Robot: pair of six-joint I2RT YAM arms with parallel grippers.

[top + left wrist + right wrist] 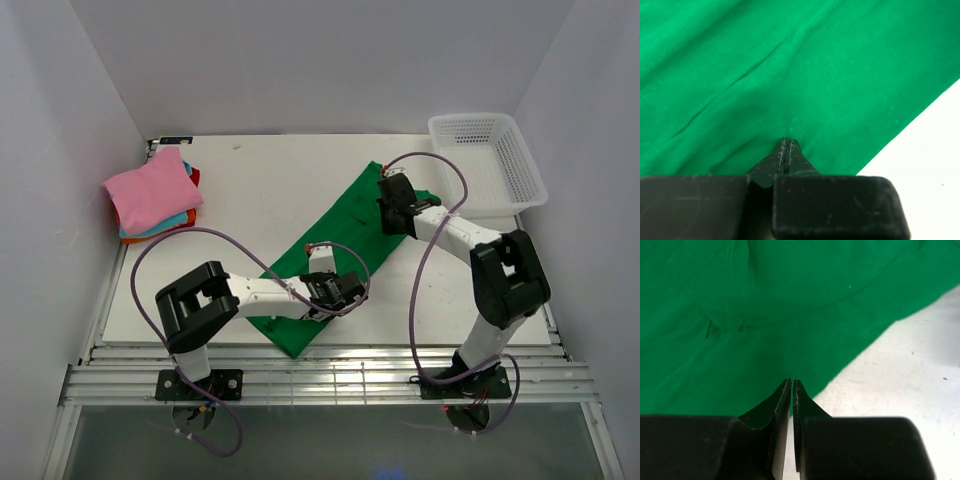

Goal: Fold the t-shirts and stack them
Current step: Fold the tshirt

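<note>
Left wrist: green t-shirt (815,75) pinched at the left hand's (786,142) tips.

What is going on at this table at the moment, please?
Both arms are working on the green t-shirt, which lies as a long diagonal strip across the table. The left gripper is shut on its near part; the right gripper is shut at its far edge. A stack of folded shirts, pink on top, sits at far left.
</note>
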